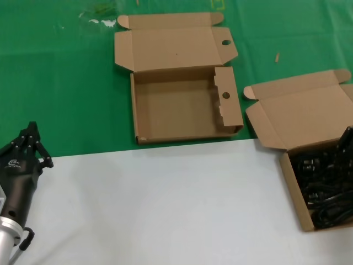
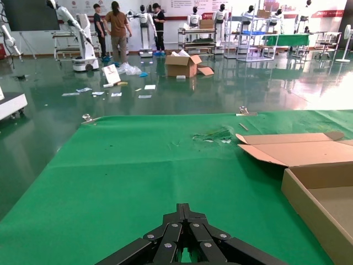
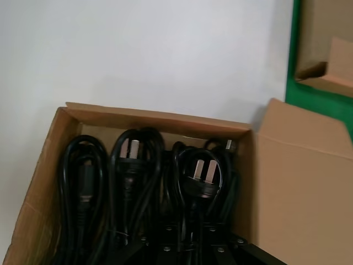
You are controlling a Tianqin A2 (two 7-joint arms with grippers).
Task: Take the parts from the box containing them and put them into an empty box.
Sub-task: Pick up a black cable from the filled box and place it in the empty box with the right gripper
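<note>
The black cords (image 3: 138, 182) are all packed side by side in the plain brown box (image 1: 290, 176) at the right edge of the grey surface (image 1: 165, 204), plug prongs showing on a couple of them. The right gripper (image 1: 346, 144) reaches down into that box right above the cords; honestly can't tell if its fingers are spread or pinched. The holed box (image 1: 144, 113) sits well apart on the green mat (image 1: 55, 83), lid flipped back, nothing inside. The left gripper (image 1: 28, 141) is parked raised at the left over the green mat, fingertips pressed together.
</note>
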